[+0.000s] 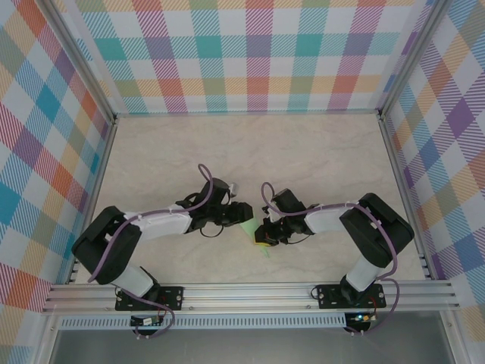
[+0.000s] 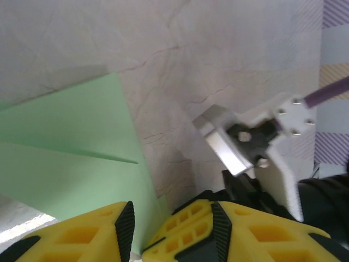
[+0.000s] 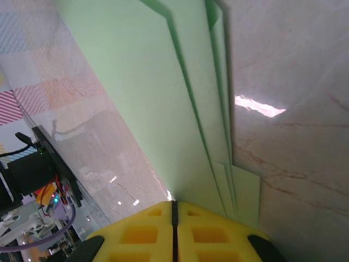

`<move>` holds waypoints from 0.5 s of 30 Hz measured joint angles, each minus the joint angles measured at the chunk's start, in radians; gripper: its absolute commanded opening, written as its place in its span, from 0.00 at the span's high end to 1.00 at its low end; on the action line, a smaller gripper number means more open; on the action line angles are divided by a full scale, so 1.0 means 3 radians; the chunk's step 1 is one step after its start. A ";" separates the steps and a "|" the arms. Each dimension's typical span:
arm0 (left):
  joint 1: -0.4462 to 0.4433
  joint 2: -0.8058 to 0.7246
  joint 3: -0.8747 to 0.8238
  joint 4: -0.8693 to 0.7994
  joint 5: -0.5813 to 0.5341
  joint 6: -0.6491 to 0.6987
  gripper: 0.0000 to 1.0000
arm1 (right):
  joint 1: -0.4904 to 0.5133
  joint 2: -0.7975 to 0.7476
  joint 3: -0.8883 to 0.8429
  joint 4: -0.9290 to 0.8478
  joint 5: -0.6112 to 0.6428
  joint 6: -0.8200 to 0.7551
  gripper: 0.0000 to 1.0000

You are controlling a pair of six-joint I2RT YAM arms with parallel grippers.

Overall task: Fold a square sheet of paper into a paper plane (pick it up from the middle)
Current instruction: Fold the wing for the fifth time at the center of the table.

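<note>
At the right end effector's [image 3: 173, 212] tips lies the paper plane [image 3: 136, 82].

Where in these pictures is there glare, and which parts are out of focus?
Right wrist: a bright glare patch lies on the table beside the green paper; the right gripper's yellow fingers, near the lens, look soft. Left wrist: the left gripper's yellow fingers are blurred, and a fold in the paper throws a thin dark shadow. Top external: the light is even, without glare.

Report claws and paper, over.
Right claw shut on pale-green folded paper sheet. Left claw part open at its edge. No obstruction seen.
</note>
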State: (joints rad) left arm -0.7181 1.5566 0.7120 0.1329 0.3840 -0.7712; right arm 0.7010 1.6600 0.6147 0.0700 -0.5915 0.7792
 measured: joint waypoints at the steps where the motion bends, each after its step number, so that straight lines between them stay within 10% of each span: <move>1: -0.0018 0.0074 0.0000 0.0031 0.0001 -0.0015 0.56 | 0.0000 0.0000 -0.0004 0.0014 0.0005 0.0022 0.91; 15: -0.0112 0.0493 0.0079 0.0153 -0.0083 -0.0252 0.61 | 0.0000 -0.0092 -0.0181 0.0228 -0.0023 0.0083 0.89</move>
State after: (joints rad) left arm -0.7517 1.7046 0.7357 0.1787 0.3592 -0.8467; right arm 0.7010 1.6325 0.5606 0.1383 -0.5983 0.8040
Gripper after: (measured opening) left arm 0.388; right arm 0.113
